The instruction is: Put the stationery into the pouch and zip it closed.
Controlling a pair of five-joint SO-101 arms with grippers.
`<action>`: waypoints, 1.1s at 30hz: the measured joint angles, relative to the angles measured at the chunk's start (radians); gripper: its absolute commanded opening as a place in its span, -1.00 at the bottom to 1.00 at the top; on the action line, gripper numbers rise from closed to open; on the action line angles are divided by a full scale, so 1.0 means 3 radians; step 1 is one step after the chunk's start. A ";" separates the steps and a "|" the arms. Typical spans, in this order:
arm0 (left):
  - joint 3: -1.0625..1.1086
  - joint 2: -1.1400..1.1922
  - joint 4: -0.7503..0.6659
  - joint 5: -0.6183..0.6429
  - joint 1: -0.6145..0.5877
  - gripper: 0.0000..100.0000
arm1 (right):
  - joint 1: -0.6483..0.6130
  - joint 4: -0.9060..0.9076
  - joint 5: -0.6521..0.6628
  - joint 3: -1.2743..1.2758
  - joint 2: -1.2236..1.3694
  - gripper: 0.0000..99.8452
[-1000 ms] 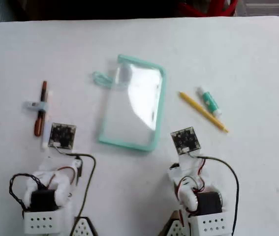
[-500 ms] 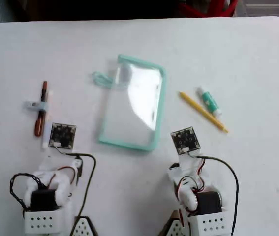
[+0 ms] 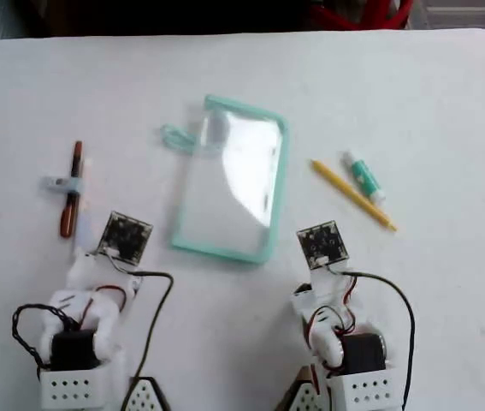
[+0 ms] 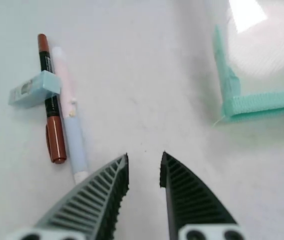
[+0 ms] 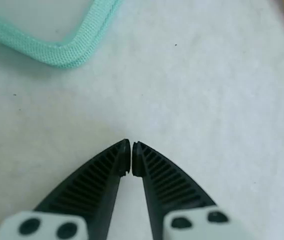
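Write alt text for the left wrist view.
The left gripper, slightly open, hangs over the white table. On one side lie a brown marker and a pale pen side by side, with a small light-blue block across the marker; on the other is a corner of the teal-edged clear pouch.

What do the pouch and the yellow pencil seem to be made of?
Pouch: a clear, glossy plastic sheet, judging by the bright glare and the table showing through. Its mint edging looks like woven fabric tape with a visible ribbed weave. Pencil: probably wood with smooth yellow paint, though it is too small to be sure.
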 measured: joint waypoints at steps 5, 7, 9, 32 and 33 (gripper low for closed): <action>0.0000 0.0000 -0.0143 0.0000 0.0000 -0.76 | -0.0557 0.0000 0.0000 0.0000 0.0000 -0.96; 0.0000 0.0005 -0.0143 0.0000 0.0000 -0.76 | -0.0609 0.0000 0.0000 0.0000 0.0000 -0.96; 0.0000 0.0005 -0.0143 0.0000 0.0000 -0.76 | -0.0583 0.0000 0.0000 0.0000 0.0000 -0.96; -0.2654 0.1197 -0.0061 0.0542 0.1115 -0.76 | 0.0348 -0.0972 0.0685 0.0000 0.0000 -0.56; -0.2915 0.1519 -0.0031 0.0598 0.1120 -0.76 | 0.0358 -0.0972 0.0696 0.0000 0.0000 -0.56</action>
